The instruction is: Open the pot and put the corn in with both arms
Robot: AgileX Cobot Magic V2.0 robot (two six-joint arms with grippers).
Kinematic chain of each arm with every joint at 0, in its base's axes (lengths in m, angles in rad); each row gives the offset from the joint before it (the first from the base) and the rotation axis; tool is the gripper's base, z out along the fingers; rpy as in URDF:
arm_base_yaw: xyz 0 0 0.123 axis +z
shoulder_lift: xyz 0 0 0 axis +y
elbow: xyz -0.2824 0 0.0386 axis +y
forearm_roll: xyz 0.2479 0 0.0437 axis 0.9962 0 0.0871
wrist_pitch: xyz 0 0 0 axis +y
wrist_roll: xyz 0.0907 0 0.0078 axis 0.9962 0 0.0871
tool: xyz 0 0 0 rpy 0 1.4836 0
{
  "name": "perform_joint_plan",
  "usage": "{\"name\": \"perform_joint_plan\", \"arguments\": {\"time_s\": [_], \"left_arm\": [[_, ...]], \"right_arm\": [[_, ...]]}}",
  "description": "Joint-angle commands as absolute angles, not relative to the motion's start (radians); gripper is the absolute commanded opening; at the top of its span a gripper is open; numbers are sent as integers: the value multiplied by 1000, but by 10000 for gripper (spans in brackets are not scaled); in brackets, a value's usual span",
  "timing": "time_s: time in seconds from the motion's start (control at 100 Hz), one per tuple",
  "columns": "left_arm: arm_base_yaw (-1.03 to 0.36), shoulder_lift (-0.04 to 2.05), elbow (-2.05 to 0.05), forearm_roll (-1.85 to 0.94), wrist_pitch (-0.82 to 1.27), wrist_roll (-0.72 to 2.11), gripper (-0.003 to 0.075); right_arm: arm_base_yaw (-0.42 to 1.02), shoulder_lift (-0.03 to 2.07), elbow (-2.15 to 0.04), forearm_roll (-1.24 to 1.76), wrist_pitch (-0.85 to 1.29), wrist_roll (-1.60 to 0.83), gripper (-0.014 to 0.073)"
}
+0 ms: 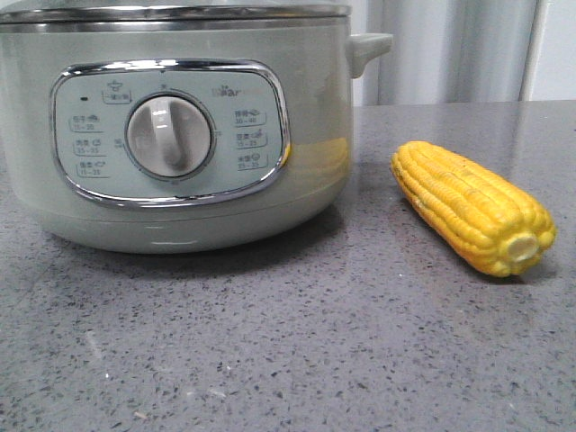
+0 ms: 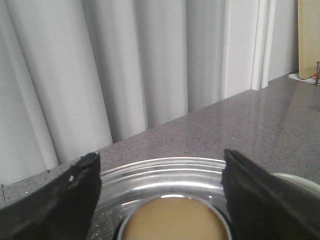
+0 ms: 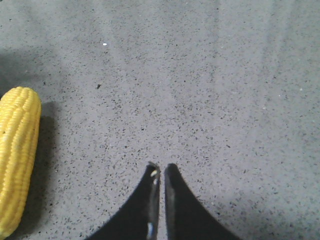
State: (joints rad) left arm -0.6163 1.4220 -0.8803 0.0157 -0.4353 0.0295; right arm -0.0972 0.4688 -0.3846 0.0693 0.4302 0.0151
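The sage-green pot point(image 1: 180, 135) stands at the left of the front view, its lid on, with a cream knob point(image 1: 168, 136) and a small side handle point(image 1: 369, 47). The yellow corn point(image 1: 472, 205) lies on the table to the pot's right, stub end toward the camera. In the left wrist view my left gripper point(image 2: 160, 172) is open just over the silver lid point(image 2: 165, 175), its fingers on either side of the lid's tan round knob point(image 2: 172, 220). In the right wrist view my right gripper point(image 3: 161, 169) is shut and empty above bare table, the corn point(image 3: 15, 155) off to one side.
Grey speckled countertop point(image 1: 288, 342) runs across the front. Pale curtains point(image 2: 125, 65) hang behind the table. A pale wooden board point(image 2: 309, 37) stands at the far edge in the left wrist view.
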Motion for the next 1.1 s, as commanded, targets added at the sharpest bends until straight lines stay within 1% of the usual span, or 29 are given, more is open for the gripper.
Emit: {"name": "perform_joint_plan", "arguments": {"time_s": [0.0, 0.04, 0.11, 0.31, 0.32, 0.37, 0.44, 0.55, 0.82, 1.09], "left_arm": [[-623, 1396, -911, 0, -505, 21, 454], [-623, 1396, -911, 0, -505, 21, 440], [-623, 1396, -911, -19, -501, 21, 388], [-623, 1396, -911, -37, -499, 21, 162], [-623, 1396, -911, -37, -499, 21, 162], [-623, 1396, -911, -37, -499, 21, 107], [-623, 1392, -911, -37, -499, 21, 49], [-623, 1382, -911, -37, -507, 21, -14], [-623, 1304, -912, -37, -528, 21, -20], [-619, 1160, -912, -37, -551, 46, -20]], "right_arm": [[-96, 481, -410, 71, 351, 10, -66], [-96, 481, -410, 71, 351, 10, -66], [-96, 481, -410, 71, 351, 10, -66], [-96, 481, -410, 71, 349, 10, -66], [-96, 481, -410, 71, 347, 10, -66], [-96, 481, -410, 71, 345, 10, -66], [-96, 481, -410, 71, 343, 10, -66], [-96, 481, -410, 71, 341, 10, -66], [-96, 481, -410, 71, 334, 10, -66], [-96, 481, -410, 71, 334, 10, -66]]}}
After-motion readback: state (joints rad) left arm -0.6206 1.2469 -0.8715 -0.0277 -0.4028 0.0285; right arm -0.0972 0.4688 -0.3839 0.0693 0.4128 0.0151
